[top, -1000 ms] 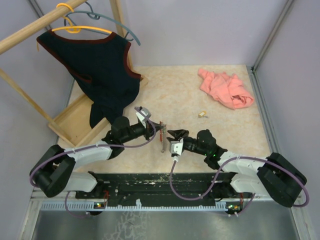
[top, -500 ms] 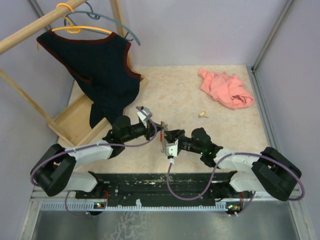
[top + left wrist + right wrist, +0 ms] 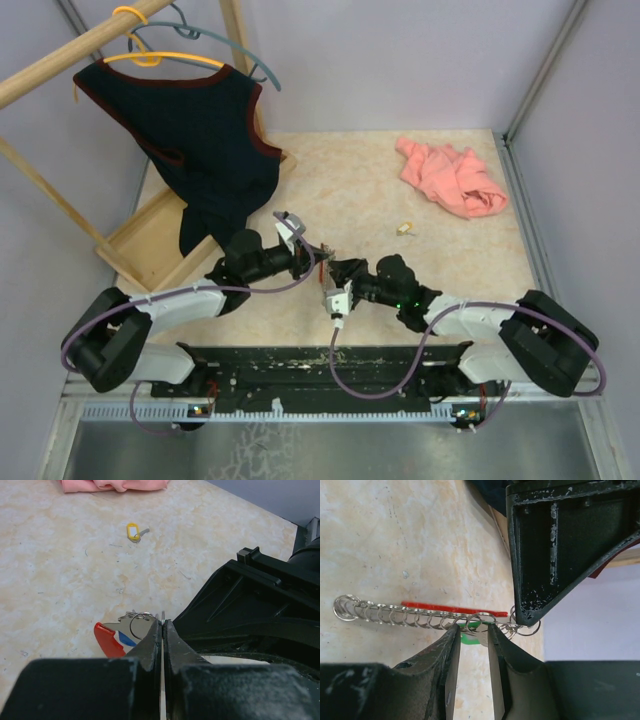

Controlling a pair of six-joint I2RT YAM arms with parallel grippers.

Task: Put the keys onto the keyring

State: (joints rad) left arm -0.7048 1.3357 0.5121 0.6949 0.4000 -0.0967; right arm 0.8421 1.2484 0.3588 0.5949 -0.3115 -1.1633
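Silvery wire rings, linked in a row like a chain, make the long part of the keyring [image 3: 420, 616]. In the right wrist view it is stretched in a straight line, with a thin red strip just behind it. The left gripper [image 3: 162, 626] is closed fully on one end of it. Its own camera shows only a sliver of metal between the pressed fingers, and most of the chain is hidden behind them. Beside those fingers the red tag [image 3: 107, 639] comes out, with a blue and white mark too small to read.

The right gripper [image 3: 471, 630] has only a narrow gap between its jaws, and the tips meet the chain around one ring. A green piece [image 3: 466, 639] sits in this gap, mostly covered. I cannot tell what it is, nor whether the jaws clamp it. From above, the two grippers cover the keyring only partly.

A key with a yellow tag [image 3: 133, 531] lies alone, further out. The pink cloth [image 3: 450, 178] is well apart, near the far right corner. The grippers meet near the middle of the surface [image 3: 360, 180], and bare surface lies beyond them up to the far wall. On the left, the wooden rack [image 3: 150, 245] with a dark vest [image 3: 190, 130] stands near the left arm.
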